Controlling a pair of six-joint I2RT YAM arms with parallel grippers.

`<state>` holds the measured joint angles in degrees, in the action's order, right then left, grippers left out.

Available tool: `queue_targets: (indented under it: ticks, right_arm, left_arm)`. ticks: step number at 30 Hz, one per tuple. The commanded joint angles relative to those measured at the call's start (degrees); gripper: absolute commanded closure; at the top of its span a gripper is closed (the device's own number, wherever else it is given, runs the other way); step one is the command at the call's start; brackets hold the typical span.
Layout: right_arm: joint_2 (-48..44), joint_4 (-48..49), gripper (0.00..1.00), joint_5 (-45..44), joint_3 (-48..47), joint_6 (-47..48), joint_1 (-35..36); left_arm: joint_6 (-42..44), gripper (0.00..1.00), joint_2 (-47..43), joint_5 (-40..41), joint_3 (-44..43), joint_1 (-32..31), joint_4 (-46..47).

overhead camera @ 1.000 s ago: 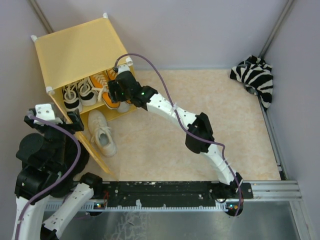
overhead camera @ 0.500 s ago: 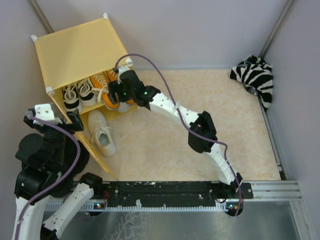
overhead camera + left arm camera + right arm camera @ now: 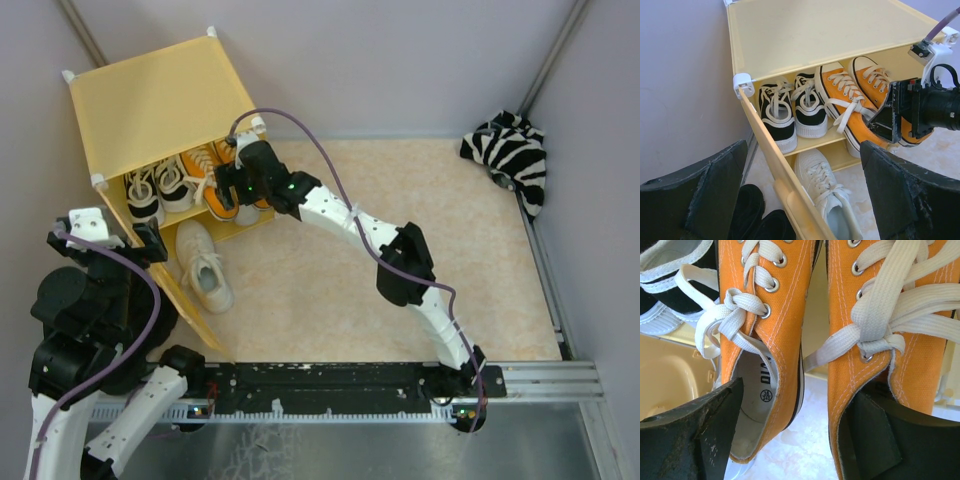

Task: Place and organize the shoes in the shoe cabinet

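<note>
Shoe cabinet [image 3: 150, 105] at the bench's [image 3: 400, 290] far left corner, its shelf carrying a black-and-white pair [image 3: 790, 107] beside an orange pair [image 3: 850, 100]. Right gripper [image 3: 790, 435], jaws apart, straddles the orange heels. Left gripper [image 3: 800, 190] stands open before a white sneaker [image 3: 205, 268].

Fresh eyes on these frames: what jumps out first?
The orange pair on the upper shelf of the yellow shoe cabinet at the table's far left, with the right gripper at their heels and its fingers spread, one inside the right shoe's opening. Beside them sit the black-and-white sneakers, and a white sneaker pokes out of the lower level. A zebra-striped cloth bundle lies in the far right corner.
</note>
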<state>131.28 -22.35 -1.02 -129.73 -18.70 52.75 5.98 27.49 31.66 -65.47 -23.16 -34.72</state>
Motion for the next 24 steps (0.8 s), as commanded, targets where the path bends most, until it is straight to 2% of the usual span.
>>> queue_targets:
  ticks: [1,4,10,17,20,24]
  right_arm:
    - [-13.42,19.73,0.20,-2.15,-3.25,6.43,0.24]
    - [-12.02,18.10,0.21,0.59,-3.34,5.56,-0.04]
    - [-7.28,9.80,0.21,0.50,-7.86,10.06,0.35]
    - [-2.20,-0.45,0.21,2.29,-10.75,19.35,1.06]
    - [-1.79,-2.59,0.19,3.81,-11.24,24.22,1.46]
    - [-0.68,-2.19,0.14,3.52,-11.85,26.25,1.41]
  left_arm:
    - [-0.82,0.01,-0.52,-0.39,-1.49,-0.35,0.33]
    - [-0.86,0.01,-0.87,-0.03,-1.34,-0.39,-0.05]
    - [-0.91,0.01,-1.24,0.32,-1.29,-0.36,-0.40]
    - [-0.18,0.01,-1.66,0.68,-0.67,-0.38,-0.36]
    - [0.07,0.01,-1.79,0.62,-0.37,-0.39,-0.07]
    - [-0.19,0.01,-2.06,0.36,-0.36,-0.33,0.05]
